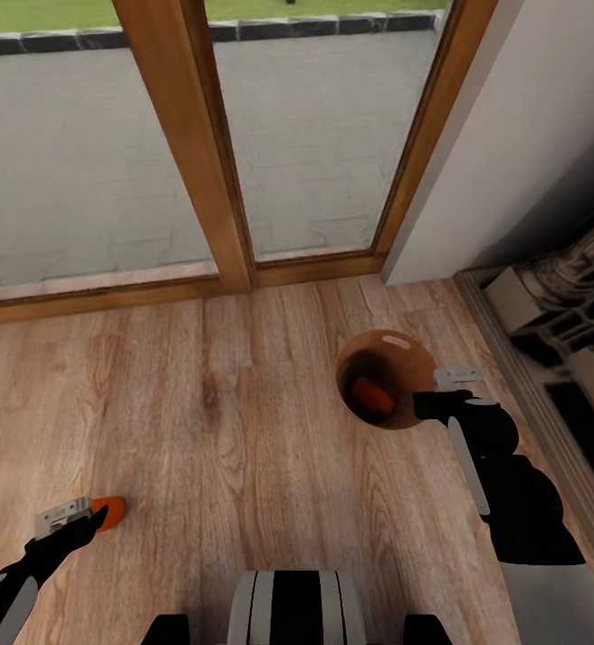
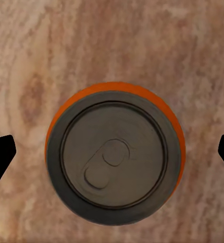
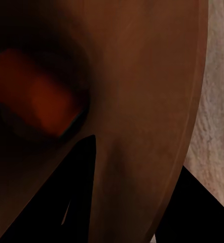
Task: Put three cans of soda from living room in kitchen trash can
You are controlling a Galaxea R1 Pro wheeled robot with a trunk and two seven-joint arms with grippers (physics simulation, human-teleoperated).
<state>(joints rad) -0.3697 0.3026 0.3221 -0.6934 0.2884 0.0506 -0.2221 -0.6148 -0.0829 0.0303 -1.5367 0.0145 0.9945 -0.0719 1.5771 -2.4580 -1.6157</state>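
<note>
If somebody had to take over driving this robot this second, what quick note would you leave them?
Left pincer: open, poised over an upright orange can on the wood floor, fingers either side, not touching.
Right pincer: clamped on the rim of the bin, one finger inside.
Done: one orange can lies on its side in the bin.
Left: grab the floor can and drop it in. Find the third can. The bin looks to be by glass doors, so carry it to the kitchen.

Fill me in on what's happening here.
The right claw grips the rim of the trash can, one finger inside its wall; an orange can already lies in it. The left claw is open over a second orange can standing upright on the wood floor, fingers either side, not yet touching.
</note>
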